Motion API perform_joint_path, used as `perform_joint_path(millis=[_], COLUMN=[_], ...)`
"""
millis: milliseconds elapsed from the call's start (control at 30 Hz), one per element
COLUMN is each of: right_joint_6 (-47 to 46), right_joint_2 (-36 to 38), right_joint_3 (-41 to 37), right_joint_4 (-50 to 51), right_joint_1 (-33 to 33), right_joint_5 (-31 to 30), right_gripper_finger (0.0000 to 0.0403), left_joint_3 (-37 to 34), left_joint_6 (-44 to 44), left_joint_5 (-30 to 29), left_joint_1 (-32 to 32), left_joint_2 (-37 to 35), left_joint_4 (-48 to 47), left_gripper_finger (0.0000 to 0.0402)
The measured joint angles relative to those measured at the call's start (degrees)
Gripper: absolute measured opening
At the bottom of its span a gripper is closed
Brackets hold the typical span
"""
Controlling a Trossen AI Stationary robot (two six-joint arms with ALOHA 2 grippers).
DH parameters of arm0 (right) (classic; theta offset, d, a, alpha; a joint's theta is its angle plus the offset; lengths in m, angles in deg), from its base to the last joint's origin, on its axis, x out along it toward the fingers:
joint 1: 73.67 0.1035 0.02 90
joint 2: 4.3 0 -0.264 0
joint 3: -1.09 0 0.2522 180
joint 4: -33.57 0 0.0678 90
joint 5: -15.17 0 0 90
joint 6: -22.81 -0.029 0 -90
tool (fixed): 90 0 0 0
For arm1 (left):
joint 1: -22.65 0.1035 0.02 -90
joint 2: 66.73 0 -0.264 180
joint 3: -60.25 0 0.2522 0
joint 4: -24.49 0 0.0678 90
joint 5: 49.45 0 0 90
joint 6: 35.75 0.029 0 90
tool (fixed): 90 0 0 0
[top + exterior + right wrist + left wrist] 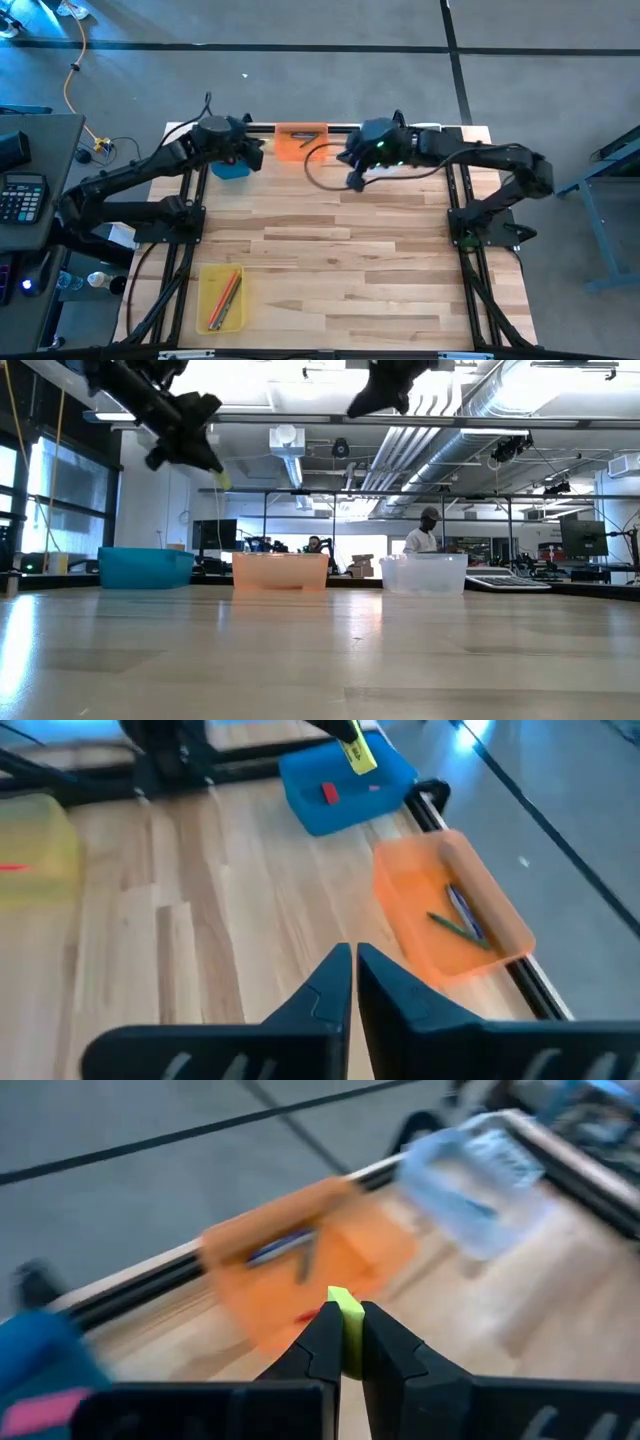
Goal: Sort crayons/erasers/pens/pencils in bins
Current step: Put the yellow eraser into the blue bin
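Left tool (343, 1342) pinching small yellow-green block (346, 1318), hanging over blue bin (231, 167) at upper left. Right tool (353, 965) closed, holding nothing, hanging upper middle. Orange bin (300, 140) holding pens; yellow bin (222, 298) holding pencils. Table (340, 270) looking nearly cleared.

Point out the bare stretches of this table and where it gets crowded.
Free: the wide wooden middle of the table, between the far bins and the yellow plastic tray at the near left; also the near right. Crowded: the far edge, where the blue tray, orange tray and clear tray sit under both grippers.
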Motion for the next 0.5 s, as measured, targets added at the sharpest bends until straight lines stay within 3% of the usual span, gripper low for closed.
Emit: perform_joint_path(millis=[100, 233, 500], right_joint_6=[3.1, 6.0, 5.7], right_joint_2=[5.5, 12.8, 23.4], right_joint_3=[-6.6, -14.5, -25.3], right_joint_4=[-5.0, -10.2, -16.0], right_joint_1=[-3.8, -8.0, -12.8], right_joint_5=[5.3, 6.1, 7.6], right_gripper_finger=[0.0003, 0.0002, 0.0], left_joint_3=[0.0, 0.0, 0.0], left_joint_6=[-1.6, -3.1, -11.0], left_joint_5=[-4.6, -10.4, -13.1], left_joint_1=[0.0, 0.2, 5.3], left_joint_2=[-0.2, 0.2, 1.5], left_joint_4=[-3.2, -7.4, -16.4], left_gripper_finger=[0.0004, 0.0004, 0.0004])
